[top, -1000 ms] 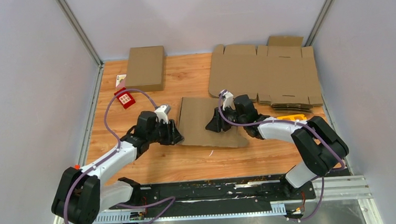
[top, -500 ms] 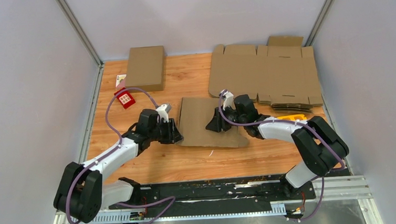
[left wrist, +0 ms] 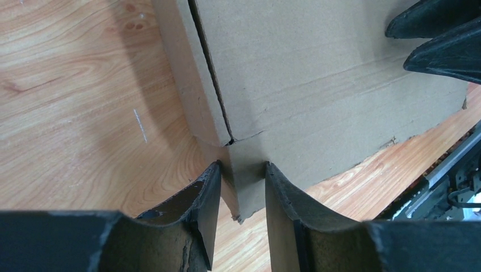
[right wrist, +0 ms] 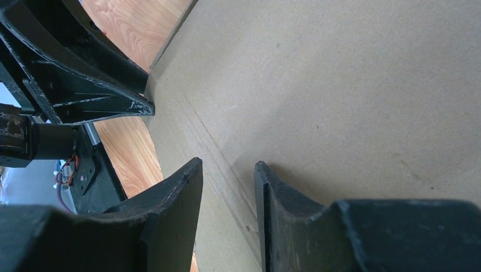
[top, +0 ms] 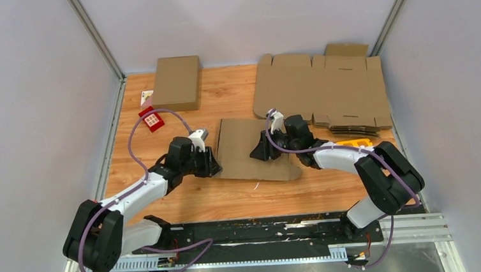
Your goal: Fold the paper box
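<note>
- Starting at the near edge: a black rail (top: pixel 263 227) across the bench (top: pixel 229 197).
- Finding a small white scrap (top: pixel 257 186) on bare wood just beyond it.
- Locating the paper box (top: pixel 238 146) mid-bench between both arms, mostly flat, left side panel lifted off the wood.
- Meeting the left gripper (left wrist: pixel 241 165) at the box's near-left corner, jaws straddling a small corner flap, both fingers against it; cannot tell whether clamped or merely alongside.
- Meeting the right gripper (right wrist: pixel 228 163) over the box's right half, jaws parted, nothing between them, tips at a crease in the panel.
- Noting a yellow object (top: pixel 353 143) right of that arm, partly hidden behind it.
- Passing a red card (top: pixel 152 120) with white windows, far-left, under the left arm's cable.
- Ending at the far edge: a closed brown carton (top: pixel 177 83) left, a pile of flat blanks (top: pixel 321 92) right, just beyond the right gripper.
</note>
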`<move>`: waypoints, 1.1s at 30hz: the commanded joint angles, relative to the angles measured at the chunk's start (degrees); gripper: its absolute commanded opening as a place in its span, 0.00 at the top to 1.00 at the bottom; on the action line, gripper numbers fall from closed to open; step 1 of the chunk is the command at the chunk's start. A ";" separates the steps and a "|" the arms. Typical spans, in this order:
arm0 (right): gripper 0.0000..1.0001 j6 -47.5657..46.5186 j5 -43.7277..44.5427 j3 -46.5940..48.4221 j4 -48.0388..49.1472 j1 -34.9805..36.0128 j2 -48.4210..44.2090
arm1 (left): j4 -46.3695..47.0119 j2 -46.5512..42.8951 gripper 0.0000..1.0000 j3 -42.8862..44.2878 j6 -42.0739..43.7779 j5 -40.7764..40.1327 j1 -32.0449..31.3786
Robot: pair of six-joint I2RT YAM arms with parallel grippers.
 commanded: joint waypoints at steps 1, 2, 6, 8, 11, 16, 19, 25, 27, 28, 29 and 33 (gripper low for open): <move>0.59 -1.04 2.14 0.34 -5.04 -0.09 0.42 | -1.61 -1.28 0.59 -2.31 3.60 -5.38 0.14; 0.58 -1.20 2.22 0.22 -5.06 -0.05 0.06 | -1.72 -1.92 0.59 -2.41 3.55 -6.00 0.14; 0.49 -2.58 3.95 -0.45 -5.91 -0.06 -3.28 | -2.31 -5.94 0.52 -3.32 2.85 -7.34 0.14; 0.46 -3.59 4.94 -0.70 -6.81 -0.04 -6.09 | -2.35 -8.86 0.48 -3.91 2.11 -7.36 0.14; 0.40 -5.35 7.28 0.29 -9.22 -0.06 -10.55 | -3.24 -13.23 0.44 -4.20 0.92 -7.20 0.14; 0.22 -8.34 12.47 8.44 -19.54 -0.80 -11.99 | -4.90 -17.82 0.43 -4.15 -0.22 -6.51 0.14; 0.08 -8.45 13.02 15.82 -25.42 -3.53 -6.95 | -5.37 -18.75 0.42 -4.11 -0.33 -6.48 0.14; 0.05 -10.69 6.89 25.11 -27.28 -9.99 5.09 | -5.50 -20.81 0.40 -4.84 -1.84 -4.46 0.14; 0.08 -12.76 5.94 28.76 -28.33 -10.54 8.97 | -5.43 -21.52 0.39 -5.27 -2.38 -3.75 0.14; 0.09 -13.83 5.37 30.36 -28.61 -10.74 10.92 | -5.42 -21.70 0.39 -5.40 -2.49 -3.37 0.14; 0.09 -14.84 5.34 31.78 -28.98 -10.95 12.64 | -5.44 -21.94 0.39 -5.34 -2.54 -3.14 0.14; 0.10 -17.36 5.38 35.77 -30.51 -11.69 18.04 | -5.91 -22.06 0.39 -4.99 -2.29 -2.82 0.14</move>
